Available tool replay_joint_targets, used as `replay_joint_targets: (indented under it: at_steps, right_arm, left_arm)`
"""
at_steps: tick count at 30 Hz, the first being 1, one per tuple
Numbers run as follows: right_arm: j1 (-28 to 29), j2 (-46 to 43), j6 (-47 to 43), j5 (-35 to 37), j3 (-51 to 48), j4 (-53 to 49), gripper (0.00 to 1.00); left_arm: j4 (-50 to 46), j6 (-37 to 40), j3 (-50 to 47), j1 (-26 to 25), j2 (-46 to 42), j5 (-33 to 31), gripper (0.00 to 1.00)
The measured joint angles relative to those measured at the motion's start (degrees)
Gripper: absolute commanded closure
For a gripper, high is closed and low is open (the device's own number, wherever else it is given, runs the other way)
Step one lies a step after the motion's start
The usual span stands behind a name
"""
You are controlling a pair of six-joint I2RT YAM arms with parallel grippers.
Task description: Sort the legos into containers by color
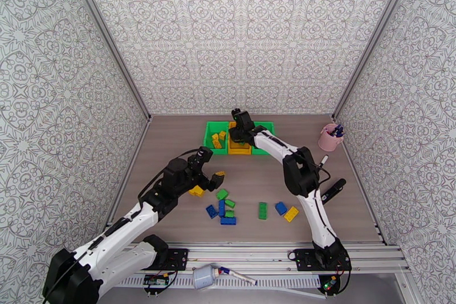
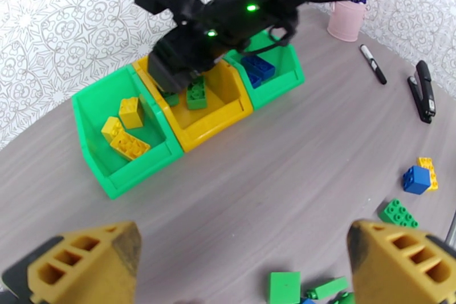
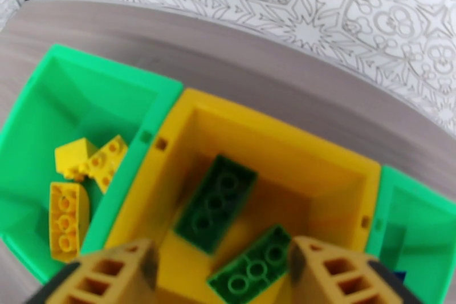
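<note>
Three joined containers stand at the back: a green bin (image 3: 114, 68) with yellow legos (image 3: 67, 219), a yellow bin (image 3: 273, 122) with two green legos (image 3: 216, 202), and a green bin (image 2: 285, 80) with blue legos (image 2: 259, 68). My right gripper (image 3: 222, 276) hangs open just above the yellow bin, its fingers clear of the green brick (image 3: 251, 268) lying below them. My left gripper (image 1: 211, 177) is wide open and empty above the loose legos (image 1: 225, 208) at mid-table. Further loose bricks lie to the right: green (image 1: 263, 210), blue (image 1: 281, 208), yellow (image 1: 291, 213).
A pink cup of pens (image 1: 330, 137) stands at the back right. A marker pen (image 1: 322, 161) and a black tool (image 1: 333, 190) lie near the right arm. Patterned walls close in three sides.
</note>
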Motion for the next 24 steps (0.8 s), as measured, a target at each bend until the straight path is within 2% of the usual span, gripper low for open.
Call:
replay_joint_targets:
  at_steps: [11, 18, 24]
  right_arm:
    - [0.0, -28.4, 3.7, -2.1, -33.5, 10.2, 0.15]
    - [0.7, -35.8, 6.3, -2.2, -46.9, 9.7, 0.11]
    - [6.0, -42.7, 10.3, -0.8, -56.6, 5.4, 0.10]
  left_arm:
    - [-1.3, 1.0, -1.0, -0.9, -1.9, 1.9, 0.00]
    - [-1.4, 3.1, -1.0, -3.8, -1.9, 5.0, 0.00]
    - [-1.3, 6.4, -1.0, -8.8, -2.0, 6.6, 0.00]
